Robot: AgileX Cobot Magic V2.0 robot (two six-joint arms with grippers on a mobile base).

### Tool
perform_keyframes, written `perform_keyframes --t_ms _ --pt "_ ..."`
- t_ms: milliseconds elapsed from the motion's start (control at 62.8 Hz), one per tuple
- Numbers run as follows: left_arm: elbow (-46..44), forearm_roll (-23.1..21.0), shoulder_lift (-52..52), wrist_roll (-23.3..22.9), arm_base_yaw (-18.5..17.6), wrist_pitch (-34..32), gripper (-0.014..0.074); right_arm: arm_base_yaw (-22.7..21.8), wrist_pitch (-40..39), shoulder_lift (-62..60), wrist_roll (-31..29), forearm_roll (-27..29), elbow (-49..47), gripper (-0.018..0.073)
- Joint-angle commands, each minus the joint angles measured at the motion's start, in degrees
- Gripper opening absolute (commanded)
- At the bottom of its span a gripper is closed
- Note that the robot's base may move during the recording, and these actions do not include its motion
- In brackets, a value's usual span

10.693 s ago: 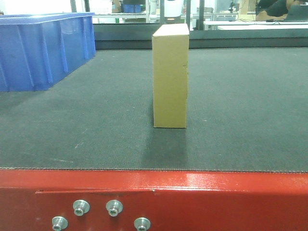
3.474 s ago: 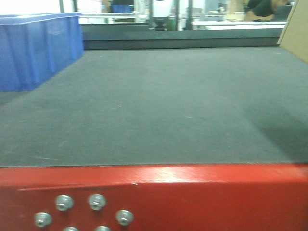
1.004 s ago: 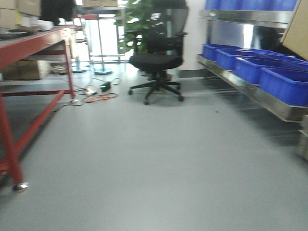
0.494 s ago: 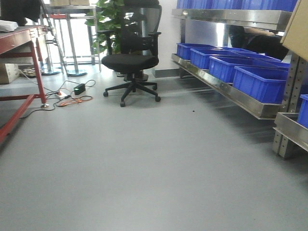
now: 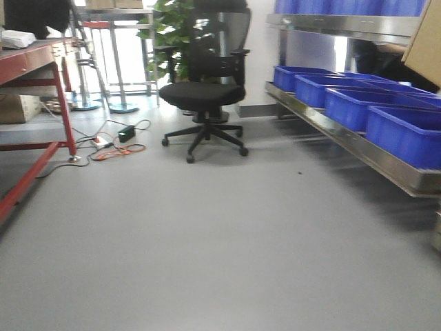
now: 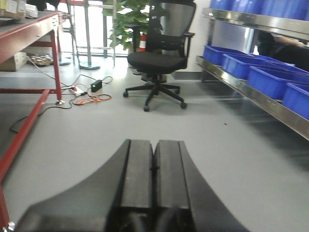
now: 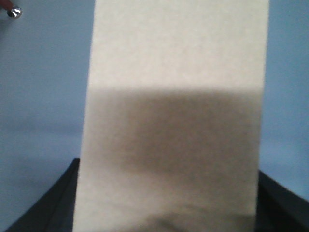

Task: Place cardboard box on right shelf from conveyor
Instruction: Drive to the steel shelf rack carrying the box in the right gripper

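Note:
The cardboard box (image 7: 174, 111), plain tan, fills the right wrist view, and black fingers (image 7: 55, 205) show at both of its lower edges. My right gripper (image 7: 169, 198) is shut on it. A corner of the same cardboard box (image 5: 427, 41) shows at the upper right edge of the front view. The right shelf (image 5: 358, 141) is stainless steel and runs along the right side, carrying blue bins (image 5: 406, 131). My left gripper (image 6: 154, 145) is shut with nothing in it and hangs above the grey floor. The conveyor is out of view.
A black office chair (image 5: 203, 93) stands mid-floor ahead, with cables and a power strip (image 5: 114, 141) to its left. A red-framed table (image 5: 31, 65) lines the left side. A second steel shelf (image 5: 344, 24) sits above the bins. A potted plant (image 5: 172, 34) stands behind the chair.
The box stood on the belt earlier and is now held in the right gripper. The view has swung from the belt to the room; in the last half second the chair and shelf shifted right.

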Motion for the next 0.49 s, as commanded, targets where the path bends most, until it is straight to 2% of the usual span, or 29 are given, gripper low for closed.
perform_keyframes --t_ms 0,478 --pt "-0.2 -0.5 -0.6 -0.4 0.1 -5.2 -0.0119 -0.3 -3.8 0.0 -0.2 0.3 -1.4 0.0201" --pt "-0.2 -0.5 -0.6 -0.4 0.1 -5.2 -0.0119 -0.3 -3.8 0.0 -0.2 0.3 -1.4 0.0201"
